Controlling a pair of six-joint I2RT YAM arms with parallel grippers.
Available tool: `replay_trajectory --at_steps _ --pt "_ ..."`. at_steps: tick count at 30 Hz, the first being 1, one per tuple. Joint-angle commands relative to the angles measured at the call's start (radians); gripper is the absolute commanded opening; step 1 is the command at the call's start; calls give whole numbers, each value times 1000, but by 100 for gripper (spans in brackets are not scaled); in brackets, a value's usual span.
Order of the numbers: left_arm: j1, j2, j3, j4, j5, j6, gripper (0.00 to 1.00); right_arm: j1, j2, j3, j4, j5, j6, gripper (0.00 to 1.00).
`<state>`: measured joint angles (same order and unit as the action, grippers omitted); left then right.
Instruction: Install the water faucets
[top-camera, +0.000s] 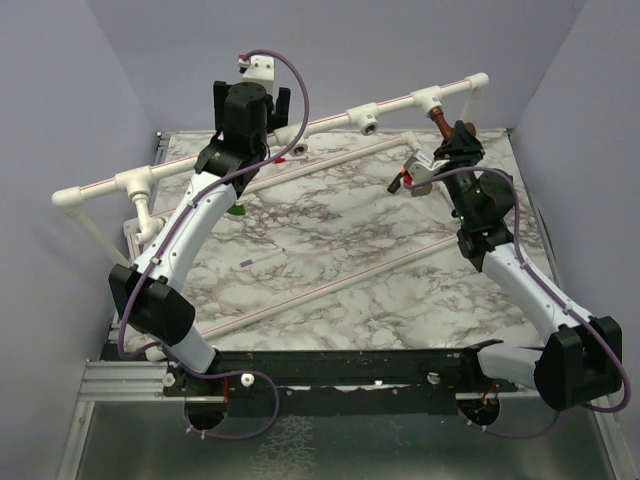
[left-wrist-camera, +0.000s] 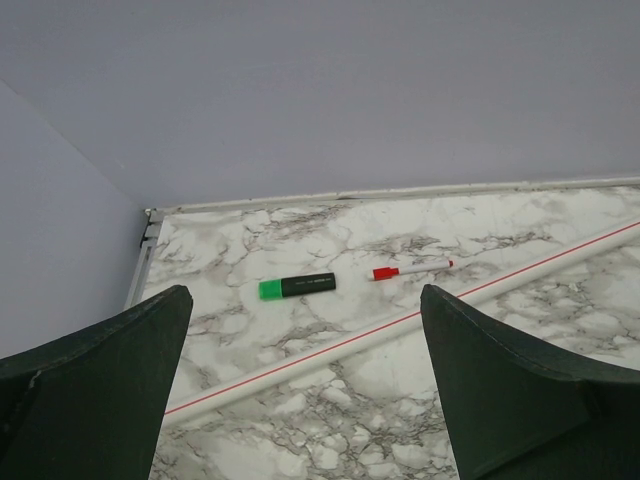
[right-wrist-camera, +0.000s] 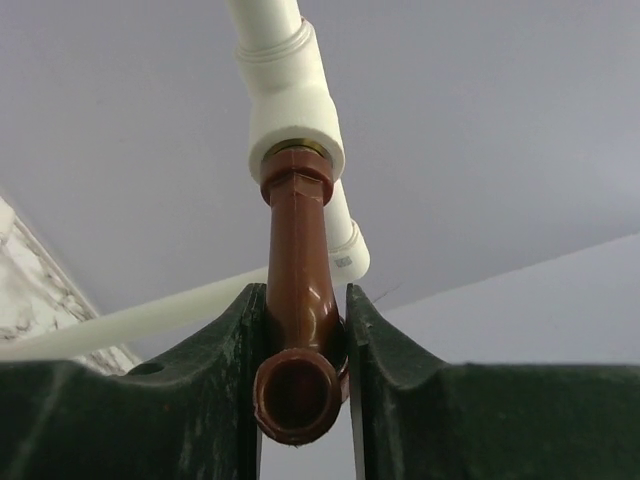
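Note:
The dark reddish-brown faucet (right-wrist-camera: 298, 300) hangs spout-down from a white tee (right-wrist-camera: 292, 110) of the raised pipe frame, its hex end at the tee's mouth. My right gripper (right-wrist-camera: 300, 345) is shut on its curved spout, one finger on each side. From above, the faucet (top-camera: 440, 122) sits under the right-hand tee (top-camera: 428, 100) with the right gripper (top-camera: 450, 138) just below it. My left gripper (top-camera: 252, 98) is raised over the back left of the table, open and empty (left-wrist-camera: 305, 335). A green piece (top-camera: 235, 210) peeks out from under the left arm; I cannot tell what it is. The white faucet is not in view.
The white red-striped pipe frame (top-camera: 330, 118) runs across the back, with an open tee (top-camera: 366, 120) and a left tee (top-camera: 135, 181). Its base pipes (top-camera: 330, 285) (left-wrist-camera: 400, 325) lie on the marble table. A green highlighter (left-wrist-camera: 297, 287) and a red-capped marker (left-wrist-camera: 410, 268) lie near the back wall.

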<state>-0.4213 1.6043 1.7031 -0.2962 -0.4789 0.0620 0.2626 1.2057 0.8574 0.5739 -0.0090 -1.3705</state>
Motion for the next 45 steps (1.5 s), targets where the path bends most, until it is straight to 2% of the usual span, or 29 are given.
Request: replay_trajectory --at_steps 1,3,4,9,19,24,28,39,45 --pt "-42 21 -18 -69 54 -10 97 4 -12 28 -17 17 117 16" --pt "-42 19 -18 -69 54 -10 97 4 -20 40 -24 14 182 2" --pt "-42 19 -19 -69 54 -10 97 4 -26 44 -27 14 219 1" --pt "-42 17 -21 -69 55 -10 97 4 -50 65 -55 -30 436 1" --pt "-42 8 -23 -68 55 -9 97 4 -93 98 -105 -18 1090 0" --pt "-42 6 -25 -69 51 -10 97 4 -84 153 -191 -6 1401 1" --pt "-42 6 -26 -69 49 -10 97 4 -85 145 -182 1 1639 0" --pt "-42 11 -24 -68 51 -9 97 4 -90 106 -105 -29 2158 1" --pt "-42 16 -20 -69 50 -6 97 5 -115 99 -154 -6 2445 1"
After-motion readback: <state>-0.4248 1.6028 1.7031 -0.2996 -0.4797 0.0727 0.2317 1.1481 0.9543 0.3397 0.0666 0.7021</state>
